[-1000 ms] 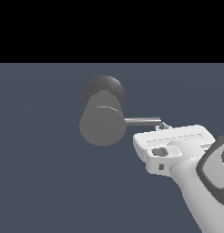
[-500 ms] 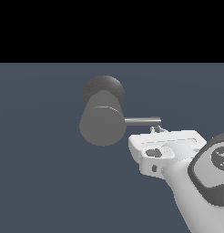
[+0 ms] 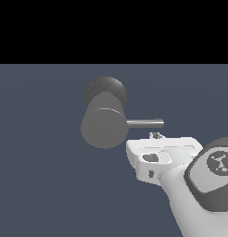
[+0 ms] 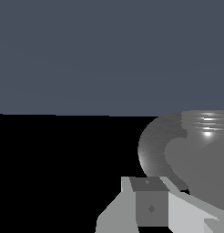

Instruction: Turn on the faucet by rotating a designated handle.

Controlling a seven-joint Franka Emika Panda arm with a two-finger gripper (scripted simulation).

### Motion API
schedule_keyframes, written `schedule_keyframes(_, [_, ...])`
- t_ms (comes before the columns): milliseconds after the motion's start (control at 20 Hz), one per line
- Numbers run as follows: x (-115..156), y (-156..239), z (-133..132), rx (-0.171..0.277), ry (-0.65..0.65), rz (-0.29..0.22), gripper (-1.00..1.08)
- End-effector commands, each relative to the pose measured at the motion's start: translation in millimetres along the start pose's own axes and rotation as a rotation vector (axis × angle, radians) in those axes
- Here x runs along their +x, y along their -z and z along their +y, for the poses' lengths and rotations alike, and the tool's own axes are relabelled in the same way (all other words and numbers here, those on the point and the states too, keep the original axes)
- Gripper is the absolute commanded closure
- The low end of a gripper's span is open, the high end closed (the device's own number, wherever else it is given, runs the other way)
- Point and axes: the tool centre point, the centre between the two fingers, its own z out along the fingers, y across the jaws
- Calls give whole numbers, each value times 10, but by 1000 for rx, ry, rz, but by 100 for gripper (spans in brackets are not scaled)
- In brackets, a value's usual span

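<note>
The faucet (image 3: pixel 103 127) sits a little left of the middle of the exterior view: a thick, stubby grey cylinder with its flat round face turned toward the camera and a darker round knob (image 3: pixel 105 90) behind and above it. It stands against a plain slate-blue surface (image 3: pixel 37 185). The handle (image 3: pixel 144 123), 1 thin straight grey rod, projects level from the cylinder toward the exterior view's right.

The white tool (image 3: pixel 155 135) lies just below the free end of the handle, near it but apart; a small dark tip shows above the white body, just under the rod. The fingers are mostly hidden behind the tool's body, so I cannot tell whether they are spread wide or drawn narrow, and nothing is seen held. The white arm (image 3: pixel 199 199) rises from the lower right corner.

In the wrist view the faucet (image 4: pixel 186 154) fills the right side as a large curved grey mass with bright highlights, and 1 grey finger pad (image 4: pixel 150 202) shows close in front of it.
</note>
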Motion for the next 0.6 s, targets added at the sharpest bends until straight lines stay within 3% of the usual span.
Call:
schedule_keyframes(0, [-6,-6,19,1,-9,1,108])
schedule_keyframes(200, [-5,-6,18,0,-8,0,108])
schedule_keyframes(550, [-233,-5,-4,0,-8,0,108])
